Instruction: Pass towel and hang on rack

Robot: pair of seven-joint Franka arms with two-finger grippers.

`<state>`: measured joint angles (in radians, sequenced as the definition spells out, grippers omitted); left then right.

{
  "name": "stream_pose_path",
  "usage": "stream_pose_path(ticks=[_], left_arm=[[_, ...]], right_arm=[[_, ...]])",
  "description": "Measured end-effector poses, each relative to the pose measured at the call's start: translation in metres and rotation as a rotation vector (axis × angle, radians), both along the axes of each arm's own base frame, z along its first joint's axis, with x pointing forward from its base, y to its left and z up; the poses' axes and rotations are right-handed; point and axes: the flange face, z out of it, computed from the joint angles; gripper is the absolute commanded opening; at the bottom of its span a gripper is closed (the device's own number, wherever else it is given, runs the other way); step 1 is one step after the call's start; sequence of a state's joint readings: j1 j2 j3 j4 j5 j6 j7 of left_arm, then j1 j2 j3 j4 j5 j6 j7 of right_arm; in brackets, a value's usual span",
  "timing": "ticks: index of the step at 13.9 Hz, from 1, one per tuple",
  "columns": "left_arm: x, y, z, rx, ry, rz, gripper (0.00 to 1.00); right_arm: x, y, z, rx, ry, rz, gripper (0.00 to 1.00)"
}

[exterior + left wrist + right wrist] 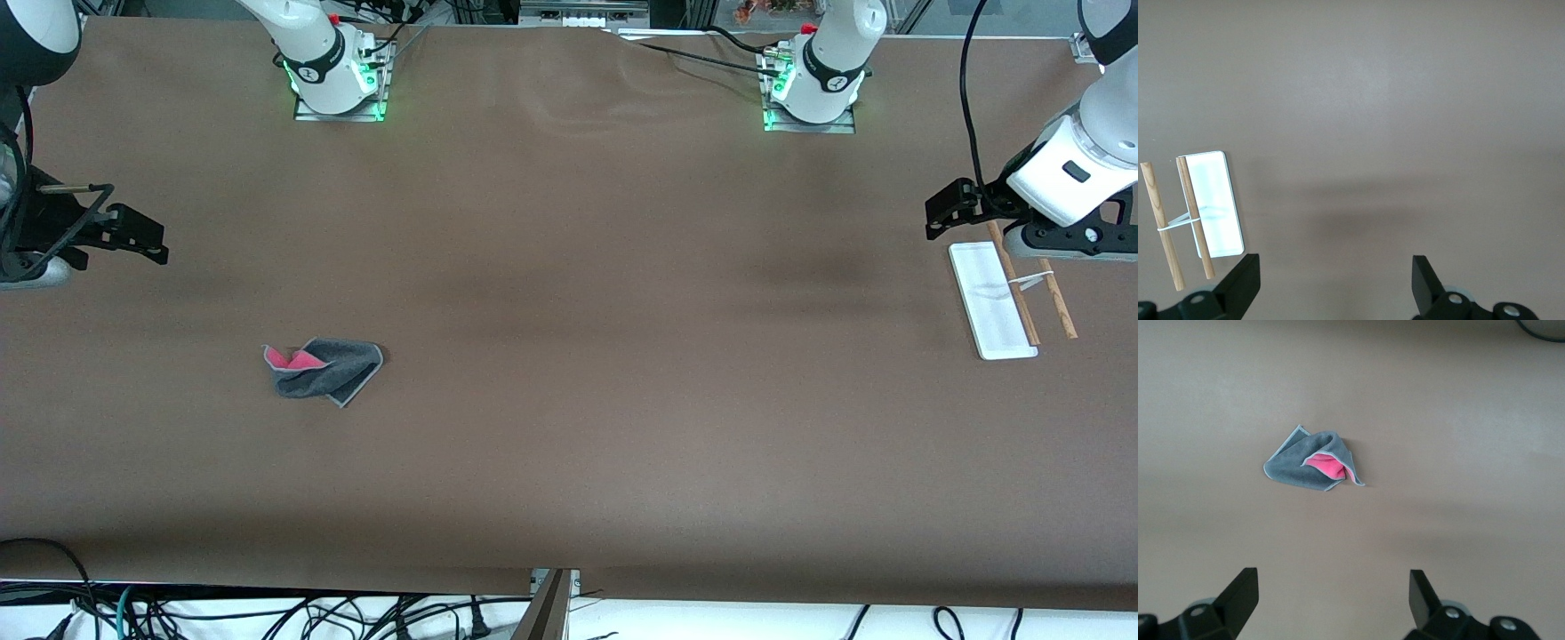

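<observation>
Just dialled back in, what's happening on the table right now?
Nothing is held yet. The towel lies crumpled on the table toward the right arm's end, grey side out with some pink showing. The right gripper hangs open over bare table near it. The rack stands at the left arm's end, bare, and the left gripper hangs open beside it, over bare table. Pick-up, pass and hanging are all not yet done.

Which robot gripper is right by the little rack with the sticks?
The left gripper. It hangs open over the table right beside the rack. The right gripper, also open, waits at the table's right-arm end, where the towel lies.
</observation>
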<state>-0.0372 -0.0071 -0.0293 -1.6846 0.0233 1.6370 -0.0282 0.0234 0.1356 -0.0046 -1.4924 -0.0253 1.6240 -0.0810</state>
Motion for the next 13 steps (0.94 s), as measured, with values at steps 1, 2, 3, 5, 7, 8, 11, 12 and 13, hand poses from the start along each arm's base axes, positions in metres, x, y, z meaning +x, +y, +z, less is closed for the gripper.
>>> stream_pose_path(ticks=[1, 2, 3, 5, 7, 8, 11, 12, 13], left_arm=[[0.0, 0.0, 0.0, 0.0, 0.0, 0.0, 1.0], [0.0, 0.0, 0.0, 0.0, 0.0, 0.0, 1.0], [0.0, 0.0, 0.0, 0.0, 0.0, 0.0, 1.0], [0.0, 0.0, 0.0, 0.0, -0.001, 0.0, 1.0], [0.0, -0.001, 0.0, 0.0, -0.001, -0.001, 1.0], [0.0, -0.001, 0.0, 0.0, -0.001, -0.001, 1.0], [0.0, 0.0, 0.0, 0.0, -0.001, -0.001, 1.0], [0.0, 0.0, 0.0, 0.0, -0.001, -0.001, 1.0], [0.0, 0.0, 0.001, 0.0, -0.001, -0.001, 1.0]], right_arm=[[0.0, 0.0, 0.0, 0.0, 0.0, 0.0, 1.0], [0.0, 0.0, 0.0, 0.0, 0.0, 0.0, 1.0], [0.0, 0.0, 0.0, 0.0, 0.0, 0.0, 1.0], [0.0, 0.0, 0.0, 0.0, -0.001, 0.0, 1.0], [0.001, 0.0, 0.0, 0.0, -0.009, 0.0, 1.0], [0.004, 0.0, -0.003, 0.0, -0.016, 0.001, 1.0], [0.021, 0.005, -0.023, 0.001, -0.036, 0.009, 1.0], [0.027, 0.008, -0.032, 0.001, -0.034, 0.014, 1.0], [0.032, 0.01, -0.045, 0.001, -0.026, 0.017, 1.0]])
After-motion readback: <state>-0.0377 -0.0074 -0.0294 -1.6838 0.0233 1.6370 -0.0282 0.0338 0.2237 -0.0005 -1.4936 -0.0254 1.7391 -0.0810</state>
